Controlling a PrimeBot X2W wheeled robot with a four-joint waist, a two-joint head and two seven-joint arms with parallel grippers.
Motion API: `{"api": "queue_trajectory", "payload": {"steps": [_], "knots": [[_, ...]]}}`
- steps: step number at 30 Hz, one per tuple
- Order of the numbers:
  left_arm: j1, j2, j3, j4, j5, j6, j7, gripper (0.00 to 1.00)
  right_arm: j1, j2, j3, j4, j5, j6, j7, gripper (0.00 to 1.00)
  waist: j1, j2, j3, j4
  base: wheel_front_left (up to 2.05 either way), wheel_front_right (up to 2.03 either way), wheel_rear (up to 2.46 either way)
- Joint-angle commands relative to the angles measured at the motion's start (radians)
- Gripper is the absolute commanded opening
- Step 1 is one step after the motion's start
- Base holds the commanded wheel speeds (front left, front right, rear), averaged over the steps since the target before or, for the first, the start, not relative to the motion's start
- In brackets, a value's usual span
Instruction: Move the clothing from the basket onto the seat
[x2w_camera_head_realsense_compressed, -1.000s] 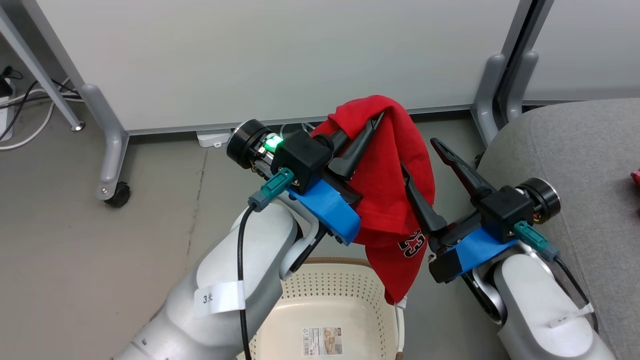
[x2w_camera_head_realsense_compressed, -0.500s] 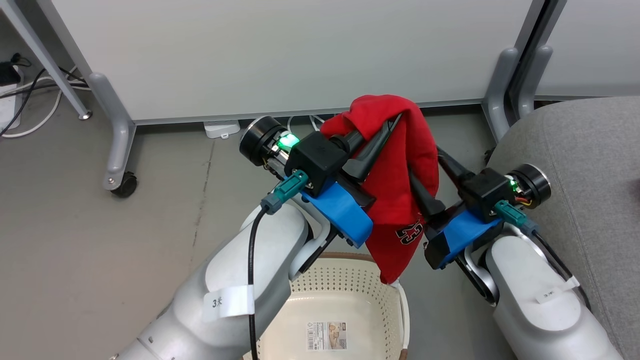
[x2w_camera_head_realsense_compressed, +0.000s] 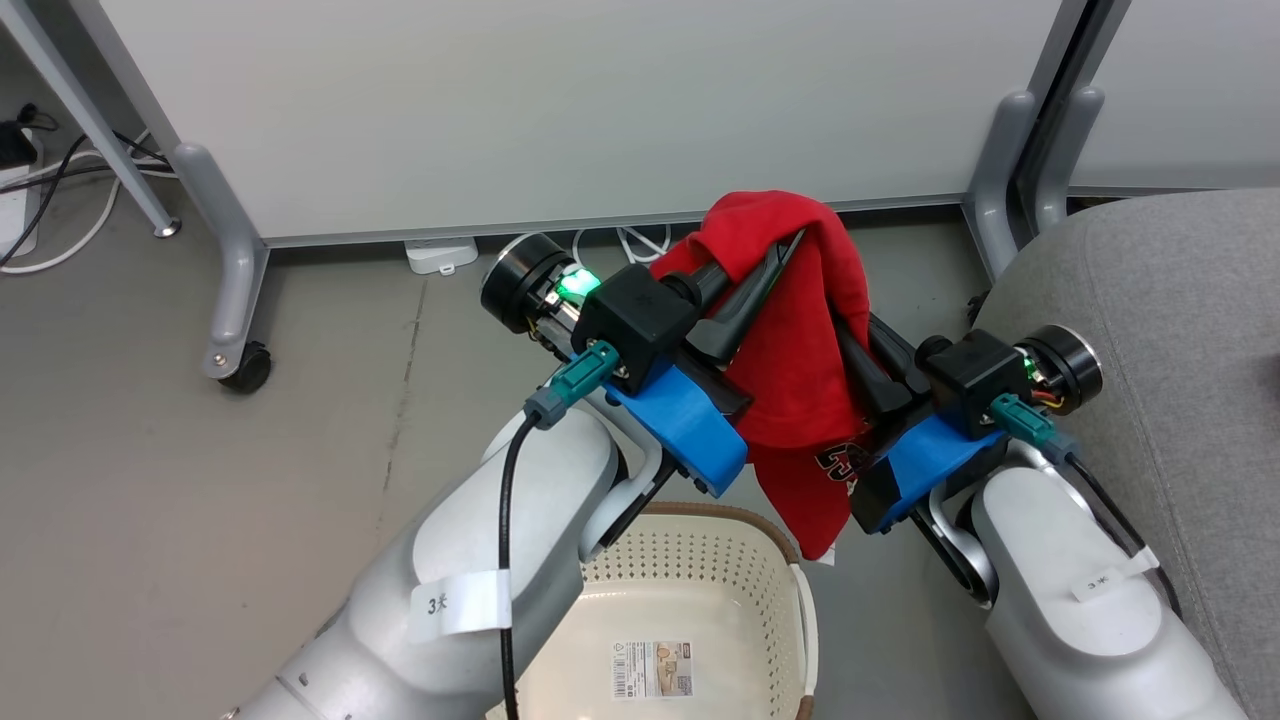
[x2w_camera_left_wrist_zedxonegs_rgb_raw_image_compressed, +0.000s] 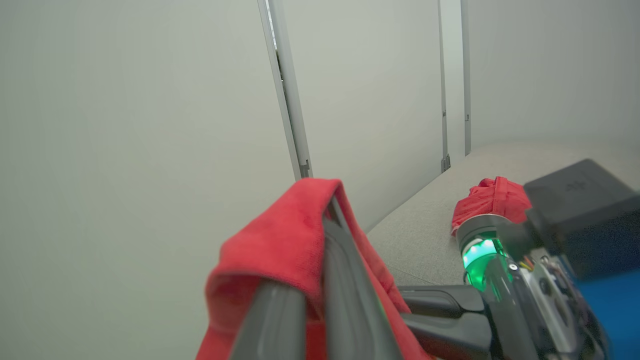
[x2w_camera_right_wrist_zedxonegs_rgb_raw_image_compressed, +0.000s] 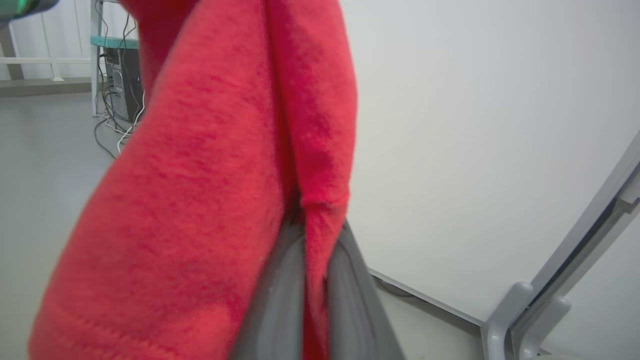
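Left forearm tag (x2w_camera_head_realsense_compressed: 447, 604) — "3"; clothing print (x2w_camera_head_realsense_compressed: 838, 462), basket label (x2w_camera_head_realsense_compressed: 655, 683) unreadable.

Office-like robotics lab.
Wheeled partition panels (x2w_camera_head_realsense_compressed: 560, 110) stand beyond the left tool (x2w_camera_head_realsense_compressed: 772, 257); cables (x2w_camera_head_realsense_compressed: 60, 200) trail over the grey floor (x2w_camera_head_realsense_compressed: 150, 500), with a computer tower (x2w_camera_right_wrist_zedxonegs_rgb_raw_image_compressed: 122, 82) alongside.

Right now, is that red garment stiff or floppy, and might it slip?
Probably floppy: the red garment drapes in folds over the left pincer, tail hanging limp. Slipping seems unlikely, since the right pincer also pinches a fold.
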Motion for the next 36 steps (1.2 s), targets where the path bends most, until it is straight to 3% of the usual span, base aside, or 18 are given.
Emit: {"api": "queue_trajectory", "payload": {"steps": [1,16,17,18,19,36], "knots": [[-0.011,-0.001,-0.003,0.002,0.002,0.001,-0.005,0.0,-0.009,0.003,-0.001,0.003,0.009,0.0,-0.004,0.0,0.0,-0.0001,0.0,0.0,0.0,0.0,0.0],[-0.005,-0.002,-0.003,0.011,0.005,-0.001,-0.005,0.0,0.004,0.008,-0.013,-0.006,0.016,0.0,-0.004,0.0,0.0,-0.0001,0.001,-0.006,0.0,0.0,0.0],[-0.004,-0.002,-0.002,0.012,0.005,-0.001,-0.005,0.23,0.006,0.009,-0.015,-0.007,0.016,0.0,-0.004,0.0,0.0,-0.0001,0.0,-0.006,0.0,0.0,0.0],[-0.002,-0.002,-0.002,0.015,0.005,0.0,-0.005,0.69,0.008,0.009,-0.018,-0.008,0.016,0.0,-0.004,0.0,0.0,-0.0001,0.001,-0.006,0.0,0.0,0.0],[-0.001,-0.002,-0.004,0.02,0.006,0.002,-0.005,1.0,0.009,0.01,-0.02,-0.009,0.016,0.0,-0.004,0.0,0.0,-0.0001,0.001,-0.007,0.0,0.0,0.0],[0.006,-0.002,-0.022,0.041,0.0,0.012,-0.005,1.0,-0.001,0.008,-0.111,-0.045,0.019,0.0,-0.004,0.0,0.0,-0.0001,0.055,-0.035,0.0,0.0,0.0]]}}
